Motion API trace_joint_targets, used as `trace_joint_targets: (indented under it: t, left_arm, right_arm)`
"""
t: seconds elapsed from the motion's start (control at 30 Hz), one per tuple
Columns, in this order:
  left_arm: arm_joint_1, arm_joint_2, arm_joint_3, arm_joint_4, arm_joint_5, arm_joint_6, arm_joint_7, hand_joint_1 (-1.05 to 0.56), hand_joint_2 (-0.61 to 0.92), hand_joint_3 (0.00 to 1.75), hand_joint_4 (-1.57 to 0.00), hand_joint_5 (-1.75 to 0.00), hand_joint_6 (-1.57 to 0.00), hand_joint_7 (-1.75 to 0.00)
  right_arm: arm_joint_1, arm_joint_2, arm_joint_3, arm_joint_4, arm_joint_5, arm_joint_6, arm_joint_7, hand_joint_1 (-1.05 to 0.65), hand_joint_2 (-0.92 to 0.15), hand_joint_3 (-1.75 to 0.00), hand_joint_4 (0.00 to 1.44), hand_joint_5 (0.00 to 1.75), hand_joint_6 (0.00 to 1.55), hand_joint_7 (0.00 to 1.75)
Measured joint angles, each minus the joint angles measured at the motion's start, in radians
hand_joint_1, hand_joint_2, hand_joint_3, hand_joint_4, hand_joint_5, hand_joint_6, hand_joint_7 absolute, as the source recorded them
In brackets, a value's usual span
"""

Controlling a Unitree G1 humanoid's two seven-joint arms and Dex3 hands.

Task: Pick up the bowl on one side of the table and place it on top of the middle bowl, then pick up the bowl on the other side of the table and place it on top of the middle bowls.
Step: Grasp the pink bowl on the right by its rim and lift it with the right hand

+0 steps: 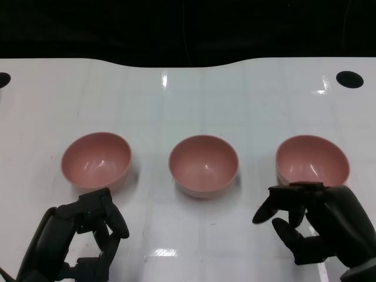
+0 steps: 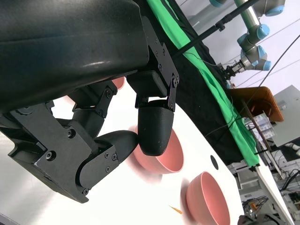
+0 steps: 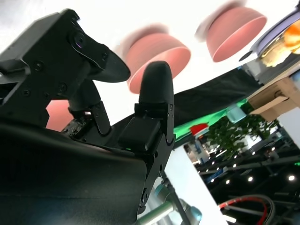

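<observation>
- Showing three pink bowls in a row on the white table (image 1: 188,235) in the head view: left bowl (image 1: 96,159), middle bowl (image 1: 204,165), right bowl (image 1: 312,161), all upright, well apart, none stacked.
- Resting low at the near edge, left hand (image 1: 88,238) just short of the left bowl, fingers closed and loosely curled, holding nothing.
- Reaching toward the right bowl, right hand (image 1: 314,220) with fingertips (image 1: 294,191) short of its near rim, in front and to the left; fingers only slightly parted, nothing gripped.
- Also showing two dark round holes (image 1: 349,79) near the table's far corners, and a black backdrop beyond the far edge.
- Looking from behind the left hand (image 2: 140,136) in the left wrist view: fingers (image 2: 157,124) closed with tips meeting, the middle bowl (image 2: 161,152) partly hidden behind them, the right bowl (image 2: 208,199) farther along, and a sliver of pink of the left bowl (image 2: 119,83) tucked beside the hand.
- Revealing there what the head view is missing: a green cloth (image 2: 206,70) over black cloth past the table, and a grey robot arm (image 2: 253,33) in the background.
- Looking past the right hand (image 3: 136,89) in the right wrist view: fingers (image 3: 157,89) only slightly parted, the middle bowl (image 3: 157,58) and left bowl (image 3: 234,30) blurred beyond, and a patch of pink of the right bowl (image 3: 56,115) close under the hand.
</observation>
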Motion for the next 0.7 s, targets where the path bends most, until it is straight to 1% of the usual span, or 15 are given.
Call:
trace_joint_targets:
  t: [0.1, 0.13, 0.17, 0.23, 0.33, 0.43, 0.53, 0.6, 0.7]
  left_arm:
    - [0.000, 0.000, 0.000, 0.000, 0.001, 0.000, 0.000, -0.16, 0.42, 1.32, -0.83, -1.70, -0.75, -1.52]
    - [0.000, 0.000, 0.000, 0.000, 0.001, 0.000, 0.000, -0.16, 0.42, 1.32, -0.83, -1.70, -0.75, -1.51]
    - [0.000, 0.000, 0.000, 0.000, 0.002, 0.000, 0.000, -0.16, 0.42, 1.32, -0.83, -1.70, -0.75, -1.51]
    - [0.000, 0.000, 0.000, 0.000, 0.002, 0.000, 0.000, -0.17, 0.42, 1.32, -0.83, -1.69, -0.75, -1.51]
    - [0.000, 0.000, 0.000, 0.000, 0.002, 0.000, 0.000, -0.17, 0.42, 1.32, -0.83, -1.71, -0.75, -1.51]
    - [0.000, 0.000, -0.001, 0.000, 0.002, 0.000, 0.000, -0.17, 0.42, 1.31, -0.82, -1.71, -0.75, -1.51]
    - [0.000, 0.000, -0.002, 0.000, 0.002, 0.000, 0.000, -0.17, 0.43, 1.31, -0.82, -1.71, -0.75, -1.52]
    - [0.000, 0.000, -0.003, 0.000, 0.004, 0.000, 0.000, -0.17, 0.43, 1.31, -0.82, -1.70, -0.75, -1.52]
    - [0.000, -0.001, -0.007, 0.000, 0.010, 0.000, 0.000, -0.16, 0.42, 1.32, -0.83, -1.69, -0.75, -1.52]
  right_arm:
    - [-0.012, 0.000, -0.005, 0.001, -0.001, 0.006, -0.011, -0.17, -0.46, -0.81, 0.60, 1.32, 0.80, 0.51]
    - [-0.013, 0.000, -0.007, 0.001, -0.001, 0.012, -0.012, -0.19, -0.50, -0.73, 0.54, 1.18, 0.76, 0.46]
    - [-0.013, 0.000, -0.009, 0.000, -0.001, 0.023, -0.012, -0.20, -0.53, -0.67, 0.53, 1.09, 0.74, 0.43]
    - [-0.013, 0.000, -0.015, -0.001, -0.001, 0.042, -0.012, -0.21, -0.56, -0.60, 0.51, 1.00, 0.70, 0.38]
    - [-0.013, 0.000, -0.022, -0.008, -0.018, 0.065, -0.012, -0.25, -0.69, -0.33, 0.38, 0.87, 0.56, 0.29]
    - [-0.014, 0.000, -0.031, -0.024, -0.035, 0.109, -0.012, -0.33, -0.79, -0.15, 0.30, 0.77, 0.48, 0.22]
    - [-0.015, -0.001, -0.035, -0.041, -0.057, 0.157, -0.012, -0.41, -0.83, -0.08, 0.23, 0.70, 0.42, 0.17]
    - [-0.016, -0.004, -0.036, -0.053, -0.069, 0.187, -0.006, -0.45, -0.85, -0.06, 0.19, 0.68, 0.39, 0.14]
    - [-0.019, -0.006, -0.038, -0.077, -0.082, 0.250, 0.018, -0.51, -0.85, -0.03, 0.12, 0.66, 0.33, 0.10]
